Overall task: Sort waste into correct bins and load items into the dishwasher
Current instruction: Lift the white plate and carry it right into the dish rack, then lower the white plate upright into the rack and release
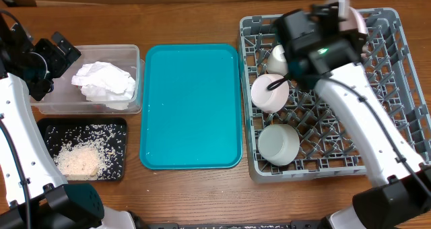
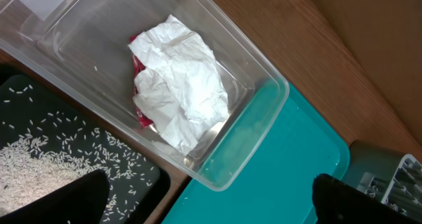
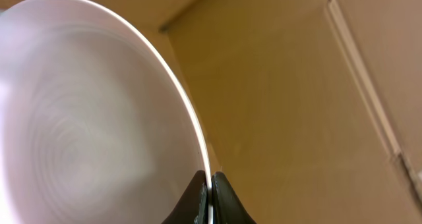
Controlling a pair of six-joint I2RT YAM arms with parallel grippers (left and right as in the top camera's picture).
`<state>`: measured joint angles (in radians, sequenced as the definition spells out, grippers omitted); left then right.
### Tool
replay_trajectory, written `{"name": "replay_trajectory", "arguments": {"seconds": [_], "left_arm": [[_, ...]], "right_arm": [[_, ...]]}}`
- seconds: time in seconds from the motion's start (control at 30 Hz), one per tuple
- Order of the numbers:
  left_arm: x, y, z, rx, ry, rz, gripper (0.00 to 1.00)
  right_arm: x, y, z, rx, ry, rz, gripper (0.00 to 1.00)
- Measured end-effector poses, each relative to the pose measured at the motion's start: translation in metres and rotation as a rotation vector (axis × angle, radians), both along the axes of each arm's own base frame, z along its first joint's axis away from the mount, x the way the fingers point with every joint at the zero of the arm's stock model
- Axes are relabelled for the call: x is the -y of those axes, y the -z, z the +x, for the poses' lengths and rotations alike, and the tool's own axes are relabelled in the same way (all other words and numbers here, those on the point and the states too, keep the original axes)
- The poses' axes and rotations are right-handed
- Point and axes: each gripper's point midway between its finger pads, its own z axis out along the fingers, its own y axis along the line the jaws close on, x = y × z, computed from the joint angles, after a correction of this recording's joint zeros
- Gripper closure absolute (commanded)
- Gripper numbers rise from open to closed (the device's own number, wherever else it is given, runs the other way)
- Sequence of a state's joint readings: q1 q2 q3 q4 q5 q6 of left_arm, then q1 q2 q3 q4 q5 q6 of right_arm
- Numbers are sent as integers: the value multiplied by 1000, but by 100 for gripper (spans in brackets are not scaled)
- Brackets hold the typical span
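Right claw (image 3: pixel 210 192), own wrist view: pressed together on rim of pale pink plate (image 3: pixel 86 118), plate seen at a slant

Left wrist view: left claw (image 2: pixel 211 201) spread wide above clear tub (image 2: pixel 282 91); crumpled napkin (image 2: pixel 178 85) inside tub, red sauce packet (image 2: pixel 137 66) peeking from beneath it; rice grains (image 2: pixel 26 165) in black tray (image 2: pixel 135 184) beside tub; teal tray (image 2: pixel 297 158) next to both

Overhead: plate on edge at far side of dish rack (image 1: pixel 404 87); white cup (image 1: pixel 277 57), whitish-pink bowl (image 1: pixel 269 93), grey-green bowl (image 1: pixel 278 143) in rack's left part; tub far left, black tray near left, teal tray between them and rack on worktop (image 1: pixel 188 195)
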<state>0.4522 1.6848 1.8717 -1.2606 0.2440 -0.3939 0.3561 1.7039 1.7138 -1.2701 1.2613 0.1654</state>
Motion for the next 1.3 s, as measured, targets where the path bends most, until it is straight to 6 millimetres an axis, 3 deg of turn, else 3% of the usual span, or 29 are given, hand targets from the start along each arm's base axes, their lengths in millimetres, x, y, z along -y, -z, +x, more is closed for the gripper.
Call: {"name": "replay_trajectory", "arguments": {"seconds": [0.13,0.3,0.93,1.3], "left_arm": [[0,0,0,0,0,0,0],[0,0,0,0,0,0,0],[0,0,0,0,0,0,0],[0,0,0,0,0,0,0]], "right_arm": [[25,15,-3,-38,54,84,96],[31,29,-6,-72,65,162,96],[18,85,-4,-171,30,240,96],[-14,103,17,-127,-70,437,96]]}}
